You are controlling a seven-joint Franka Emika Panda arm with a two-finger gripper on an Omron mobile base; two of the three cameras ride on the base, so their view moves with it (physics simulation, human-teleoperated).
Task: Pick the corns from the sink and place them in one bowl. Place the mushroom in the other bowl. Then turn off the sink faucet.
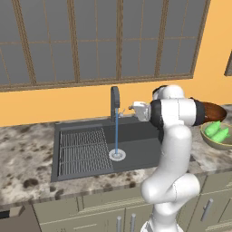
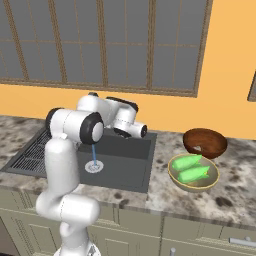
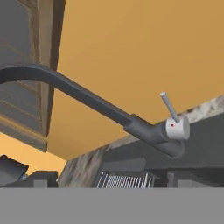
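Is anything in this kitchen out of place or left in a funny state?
Mainly the running water: a thin blue stream falls from the faucet into the sink, onto its drain. Otherwise things look tidy: both green corns lie in the tan bowl, beside the brown bowl. Nothing looks spilled or broken.

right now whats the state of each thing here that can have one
sink faucet: on, water streaming to the drain
lever handle: untouched
corns: both in the tan bowl
reddish-brown bowl: upright on the counter
hand: open, empty, near the faucet
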